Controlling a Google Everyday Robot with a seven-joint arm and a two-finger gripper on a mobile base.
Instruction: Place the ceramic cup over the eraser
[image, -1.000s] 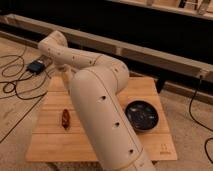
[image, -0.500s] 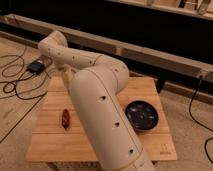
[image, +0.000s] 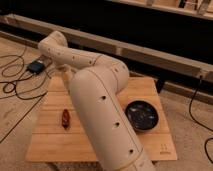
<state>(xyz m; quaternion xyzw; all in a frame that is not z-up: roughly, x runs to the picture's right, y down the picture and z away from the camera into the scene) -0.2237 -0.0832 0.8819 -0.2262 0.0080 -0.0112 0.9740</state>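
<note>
- The gripper is out of sight, somewhere behind the big arm (image: 100, 115) near the table's far-left corner; going by the rig it's clenched shut, and I can't tell on what.
- No ceramic cup or eraser showing anywhere, so which way the cup lies from the gripper is anyone's guess.
- On the wooden table (image: 150, 147): dark bowl (image: 141, 115) right of the arm, small reddish-brown object (image: 65, 119) left of it.
- No readable text; just a tiny mark at the table's near-right corner.
</note>
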